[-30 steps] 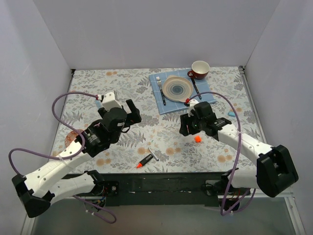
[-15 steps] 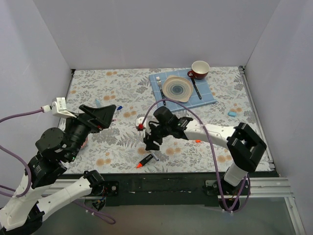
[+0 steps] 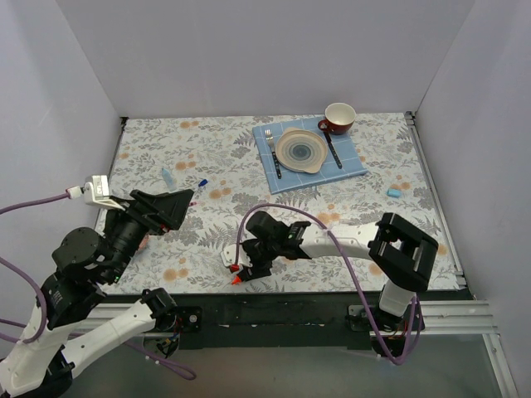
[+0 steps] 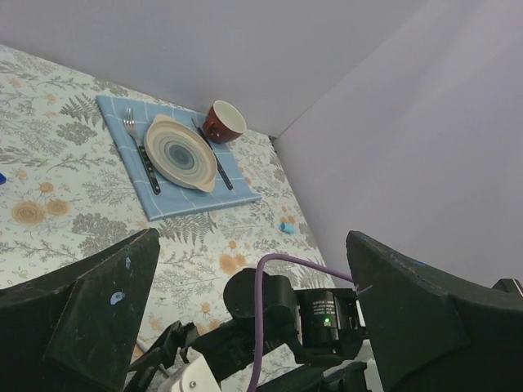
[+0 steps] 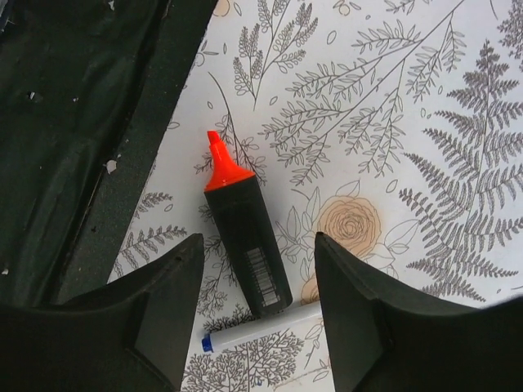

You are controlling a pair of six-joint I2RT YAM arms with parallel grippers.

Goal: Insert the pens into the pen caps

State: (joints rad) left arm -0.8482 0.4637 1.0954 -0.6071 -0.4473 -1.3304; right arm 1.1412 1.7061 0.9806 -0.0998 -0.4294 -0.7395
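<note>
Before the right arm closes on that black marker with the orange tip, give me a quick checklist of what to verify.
1. Right gripper open: ok, its fingers are spread on either side of the black marker.
2. Marker lying flat between the fingers: ok.
3. Nothing else in the grasp: not ok, the white-grey pen lies across the marker's rear end, between the fingers.
4. Orange cap located: cannot tell, no view shows it.
5. Left gripper out of the way: ok, open, empty and raised on the left side.
</note>
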